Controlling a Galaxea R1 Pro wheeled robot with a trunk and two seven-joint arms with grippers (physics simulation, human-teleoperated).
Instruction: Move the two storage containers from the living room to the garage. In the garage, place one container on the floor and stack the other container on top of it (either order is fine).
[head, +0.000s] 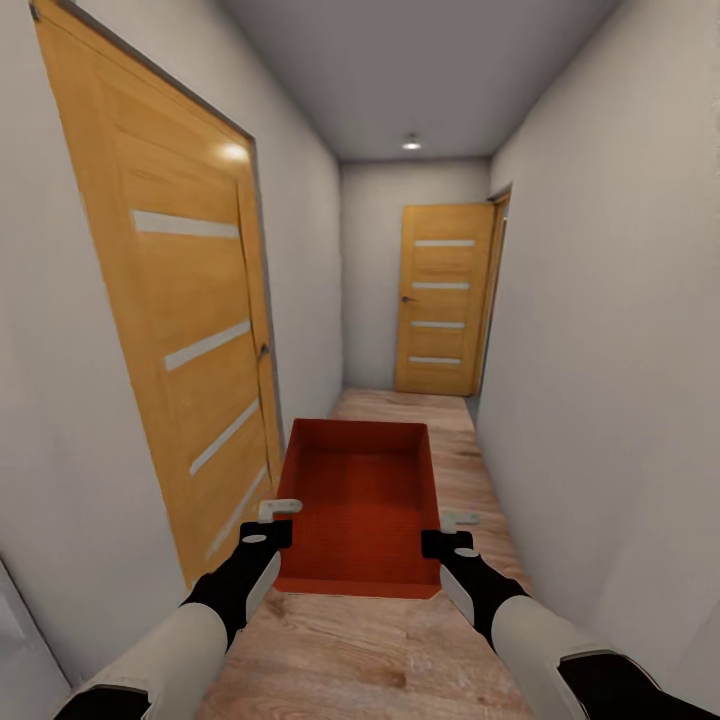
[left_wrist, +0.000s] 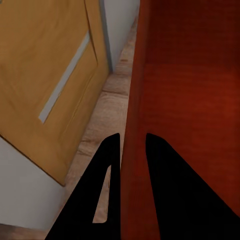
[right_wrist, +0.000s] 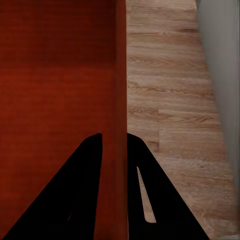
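Narrow hallway, white walls and wood floor.
Light plank floor (head: 400, 640) runs between plain walls; a wooden door with pale slats (head: 190, 320) stands on the left, a matching door (head: 440, 300) closes the far end under a ceiling lamp (head: 412, 144).

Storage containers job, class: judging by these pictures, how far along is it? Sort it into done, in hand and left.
Done: one storage container is off the floor, carried between both arms. In hand: the left hand and the right hand each pinch a side wall while the robot stands in a corridor with a wood plank floor and a wooden door ahead. Left: reaching the garage, setting it down, then the second container and the stacking.
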